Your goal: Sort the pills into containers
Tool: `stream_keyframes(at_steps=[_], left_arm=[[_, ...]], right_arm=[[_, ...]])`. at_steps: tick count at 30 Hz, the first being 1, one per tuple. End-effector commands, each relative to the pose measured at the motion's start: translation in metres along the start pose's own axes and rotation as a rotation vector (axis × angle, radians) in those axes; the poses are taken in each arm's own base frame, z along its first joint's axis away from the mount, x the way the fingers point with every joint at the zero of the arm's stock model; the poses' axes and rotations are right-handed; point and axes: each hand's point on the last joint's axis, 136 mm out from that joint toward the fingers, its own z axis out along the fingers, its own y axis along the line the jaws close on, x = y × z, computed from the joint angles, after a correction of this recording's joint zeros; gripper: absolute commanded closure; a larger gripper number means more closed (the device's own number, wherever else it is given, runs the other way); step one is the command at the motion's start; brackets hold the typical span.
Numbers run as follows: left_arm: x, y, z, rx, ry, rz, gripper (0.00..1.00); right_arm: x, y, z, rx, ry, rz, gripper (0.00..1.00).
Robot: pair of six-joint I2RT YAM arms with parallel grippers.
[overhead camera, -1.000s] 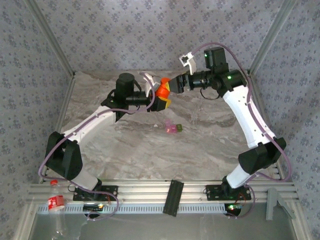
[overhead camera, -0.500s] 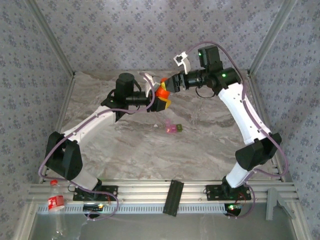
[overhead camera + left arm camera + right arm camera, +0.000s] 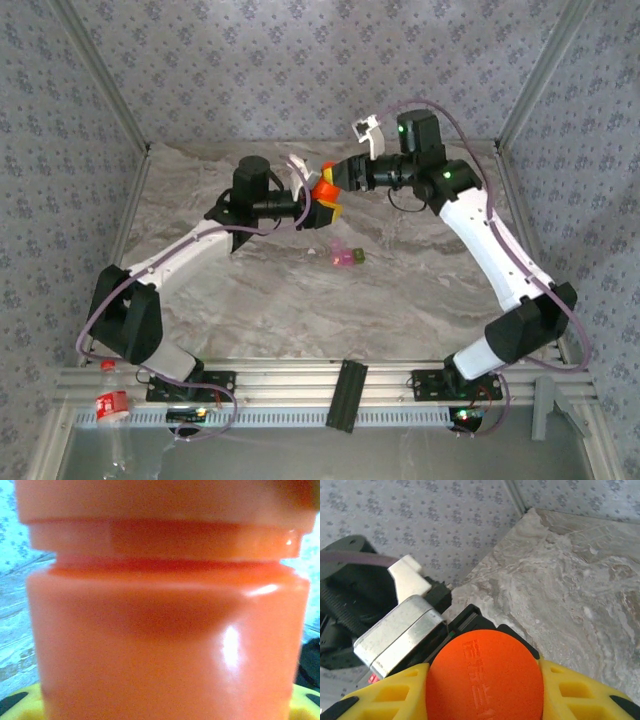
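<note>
A marbled table sits boxed in by patterned walls at the back and both sides. Both arms meet above its far middle, close to the back edge. The left gripper pinches an orange bottle between its yellow fingers. The right gripper comes in from the right, its fingers pressed against either side of the cap. The containers lie on the table, nearer than the bottle and apart from both grippers, with bare marble all round and wide room toward the near rail.
</note>
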Motion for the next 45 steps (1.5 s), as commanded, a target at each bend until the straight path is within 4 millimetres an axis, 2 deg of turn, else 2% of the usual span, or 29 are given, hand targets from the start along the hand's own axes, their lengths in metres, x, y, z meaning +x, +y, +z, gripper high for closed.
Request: stream_keyframes(at_steps=[1, 4, 8, 11, 15, 17, 20, 22, 25, 27, 30, 33, 39, 45], left_arm=[[-0.076, 0.003, -0.027, -0.175, -0.262, 0.167, 1.0], [-0.079, 0.006, -0.029, -0.258, -0.31, 0.192, 1.0], [-0.081, 0.009, -0.025, -0.344, -0.338, 0.225, 1.0], [-0.081, 0.018, -0.025, -0.406, -0.366, 0.232, 1.0], [-0.082, 0.033, -0.026, -0.473, -0.388, 0.23, 1.0], [-0.083, 0.037, -0.023, -0.48, -0.385, 0.23, 1.0], [-0.085, 0.037, -0.017, -0.433, -0.373, 0.235, 1.0], [-0.086, 0.037, -0.015, -0.385, -0.361, 0.226, 1.0], [-0.087, 0.033, -0.015, -0.287, -0.348, 0.218, 1.0], [-0.089, 0.026, -0.015, -0.209, -0.341, 0.223, 1.0], [-0.088, 0.013, -0.013, -0.08, -0.314, 0.224, 1.0], [-0.085, 0.001, -0.007, 0.024, -0.267, 0.213, 1.0], [-0.081, -0.011, -0.001, 0.142, -0.218, 0.18, 1.0], [-0.081, -0.015, 0.0, 0.162, -0.203, 0.175, 1.0]], right_arm=[[0.005, -0.03, 0.003, 0.203, -0.094, 0.165, 0.78], [0.01, -0.036, 0.005, 0.287, -0.171, 0.234, 0.8], [0.012, -0.034, 0.01, 0.348, -0.257, 0.276, 0.81], [0.005, -0.032, 0.008, 0.36, -0.318, 0.293, 0.82], [-0.008, -0.03, 0.004, 0.352, -0.351, 0.284, 0.78], [-0.012, -0.028, 0.004, 0.327, -0.334, 0.273, 0.7], [-0.023, -0.031, -0.009, 0.286, -0.346, 0.261, 0.41], [-0.035, -0.034, -0.028, 0.251, -0.38, 0.246, 0.27], [-0.051, -0.031, -0.061, 0.187, -0.43, 0.216, 0.18], [-0.057, -0.029, -0.078, 0.164, -0.428, 0.16, 0.15], [-0.063, -0.025, -0.092, 0.094, -0.382, 0.096, 0.14], [-0.07, -0.012, -0.092, -0.026, -0.306, 0.018, 0.14], [-0.072, 0.018, -0.073, -0.177, -0.18, -0.114, 0.13], [-0.072, 0.027, -0.052, -0.216, -0.119, -0.141, 0.12]])
